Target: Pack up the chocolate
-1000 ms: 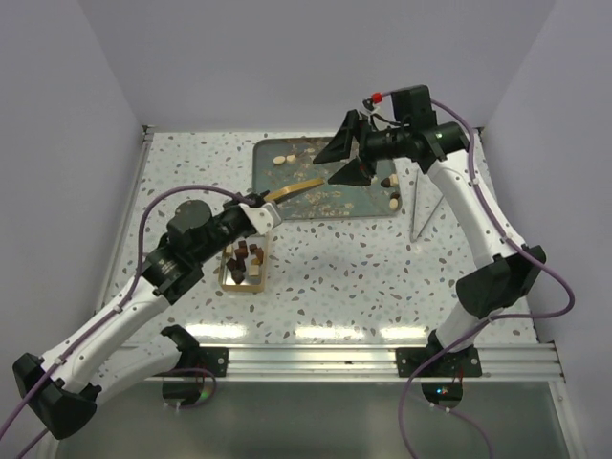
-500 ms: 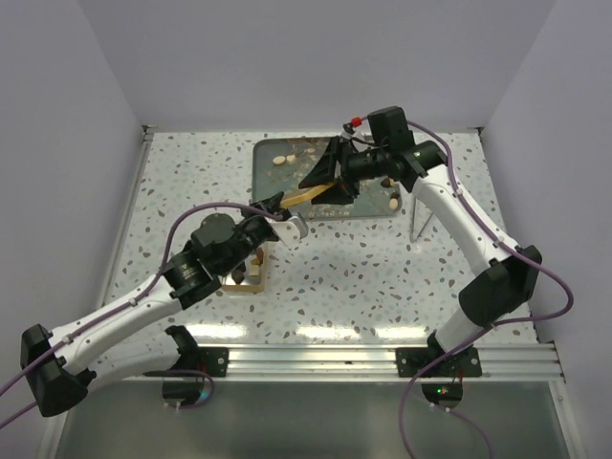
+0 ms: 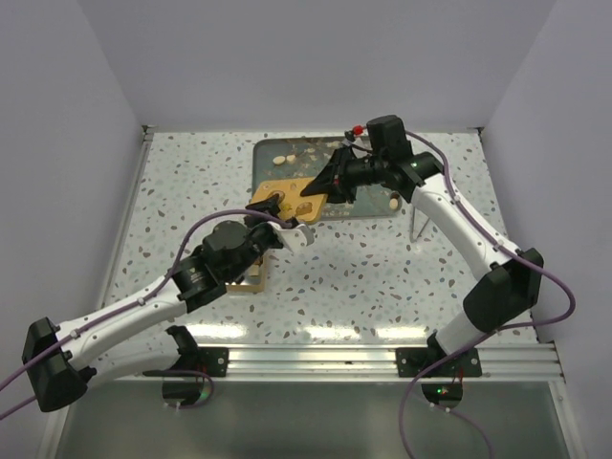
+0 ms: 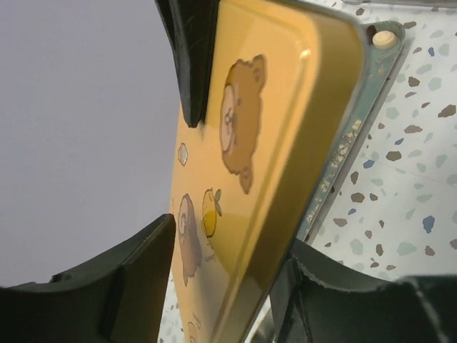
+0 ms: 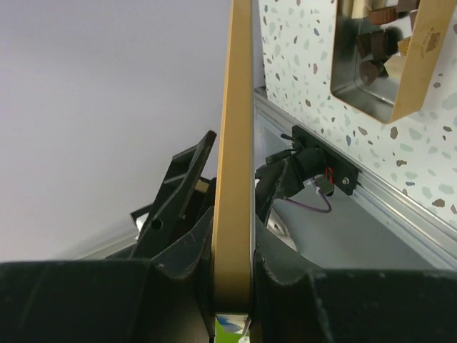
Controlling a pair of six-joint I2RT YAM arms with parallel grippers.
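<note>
Gold lid (image 3: 292, 194) hangs above the teal tray (image 3: 359, 207), gripped by the right end effector as the left end effector (image 3: 277, 212) lets go; cream chocolate (image 3: 284, 160) lies on the tray. From the left wrist, its fingers (image 4: 136, 279) let go of the bear-printed lid. From the right wrist, its fingers (image 5: 285, 300) pinch the lid's edge (dark chocolate sits in the tin (image 5: 364, 100) on the desk (image 5: 300, 43)).

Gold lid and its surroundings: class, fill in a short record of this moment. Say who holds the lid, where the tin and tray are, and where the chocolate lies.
Object: gold lid, bear print, held off the table, over the teal tray
Left hold: left gripper, jaws opening at one end
Right hold: right gripper, jaws shut on the opposite end
Container: tin, open, on the table on the near side of the tray
Contents: chocolate in the tin; a few pieces on the tray
Status: lid not yet on the tin
</note>
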